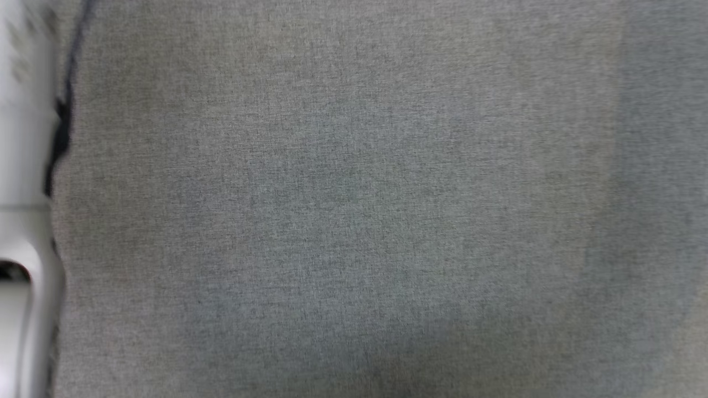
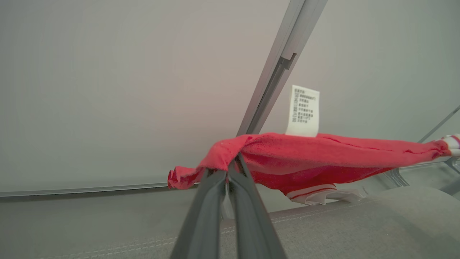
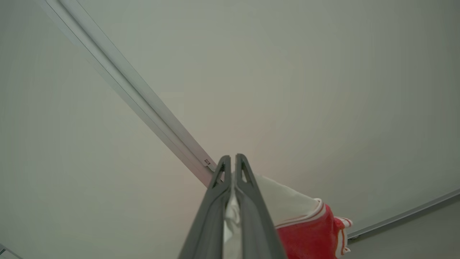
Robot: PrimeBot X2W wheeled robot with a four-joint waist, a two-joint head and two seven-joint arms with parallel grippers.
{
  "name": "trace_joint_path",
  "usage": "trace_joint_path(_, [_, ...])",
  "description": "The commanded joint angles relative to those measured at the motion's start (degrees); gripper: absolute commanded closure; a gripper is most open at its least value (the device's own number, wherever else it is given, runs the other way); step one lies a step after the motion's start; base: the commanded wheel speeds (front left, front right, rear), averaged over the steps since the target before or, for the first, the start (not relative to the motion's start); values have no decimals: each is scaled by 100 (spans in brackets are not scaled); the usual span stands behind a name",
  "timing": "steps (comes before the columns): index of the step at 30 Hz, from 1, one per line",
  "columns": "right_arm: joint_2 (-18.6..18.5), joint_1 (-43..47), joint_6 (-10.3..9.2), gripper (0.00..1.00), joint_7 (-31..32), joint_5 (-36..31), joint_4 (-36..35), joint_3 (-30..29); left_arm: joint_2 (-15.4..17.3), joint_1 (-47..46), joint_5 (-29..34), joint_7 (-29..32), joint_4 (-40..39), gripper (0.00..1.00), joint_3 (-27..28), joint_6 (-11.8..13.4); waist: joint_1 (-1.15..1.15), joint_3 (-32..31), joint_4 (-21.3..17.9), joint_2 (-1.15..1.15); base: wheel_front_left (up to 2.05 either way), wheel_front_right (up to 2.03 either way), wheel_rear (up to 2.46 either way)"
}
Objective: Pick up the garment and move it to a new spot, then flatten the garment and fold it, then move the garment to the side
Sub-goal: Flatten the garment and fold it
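Left claw (image 2: 231,163) clamped on a bunched red edge of the garment (image 2: 323,154); right claw (image 3: 232,160) clamped on its white trim. Garment hangs stretched between them, above the grey bench (image 2: 359,223), care label (image 2: 303,111) standing up. Likely the carry step. Next: lower evenly, keep it taut, lay it flat.

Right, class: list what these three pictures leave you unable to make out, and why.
Head view: the white shape at the left edge is blurred and cut off.
Left wrist view: print on the label is too small to read; the red garment runs off the right edge.
Right wrist view: the right gripper hides part of the red garment, and the bottom edge cuts off the rest.
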Motion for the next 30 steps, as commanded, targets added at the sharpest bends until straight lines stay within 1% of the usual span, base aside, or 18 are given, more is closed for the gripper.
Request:
trace_joint_path(1, [-116,456,13,100,-47,188,-250,60,28,263,-75,-105,48,100,-56,-34,-1,-130,-39,0,0,0,0])
trace_joint_path(3, [-174,1431,13,100,-102,631,-719,156,98,792,-190,-346,-38,100,-268,-44,-1,-287,-81,0,0,0,0])
trace_joint_path(5, [-275,2391,13,100,-177,907,-1155,257,200,1444,-353,-498,-223,100,-540,-42,-1,-495,-121,0,0,0,0])
trace_joint_path(8, [-320,3824,13,100,-329,1268,-1678,393,420,2564,-674,-796,-627,100,-813,-39,-1,-996,-209,0,0,0,0])
trace_joint_path(11, [-301,5058,13,100,-533,1532,-2083,416,619,3711,-962,-1095,-1200,100,-869,-39,-1,-1533,-302,0,0,0,0])
trace_joint_path(13, [-207,5872,13,100,-633,1713,-2287,365,798,4600,-1076,-1195,-1636,100,-866,-35,-1,-1936,-344,0,0,0,0])
trace_joint_path(14, [-168,6269,12,100,-659,1810,-2388,299,867,5012,-1085,-1203,-1884,100,-905,14,-1,-2129,-334,0,0,0,0])
trace_joint_path(17, [-87,7466,12,100,-695,1897,-2710,138,975,6269,-1194,-1160,-2693,100,-1014,285,-1,-2667,-266,0,0,0,0])
trace_joint_path(20, [138,8586,12,100,-719,1851,-2875,78,1020,7591,-1411,-1098,-3396,100,-1084,626,-1,-3133,-305,0,0,0,0])
trace_joint_path(23, [172,9498,13,100,-771,1619,-2942,64,921,8750,-1671,-1185,-4002,100,-1092,1005,-1,-3421,-362,0,0,0,0])
trace_joint_path(25, [222,9896,13,100,-794,1494,-2846,70,823,9439,-1854,-1336,-4318,100,-1046,1199,-1,-3514,-424,0,0,0,0])
trace_joint_path(27, [248,10149,13,100,-827,1446,-2795,87,762,9870,-1960,-1451,-4595,100,-1050,1314,-1,-3516,-398,0,0,0,0])
trace_joint_path(30, [265,10198,13,100,-826,1435,-2887,154,850,10152,-1920,-1377,-4917,100,-1101,1413,-1,-3407,-347,0,0,0,0])
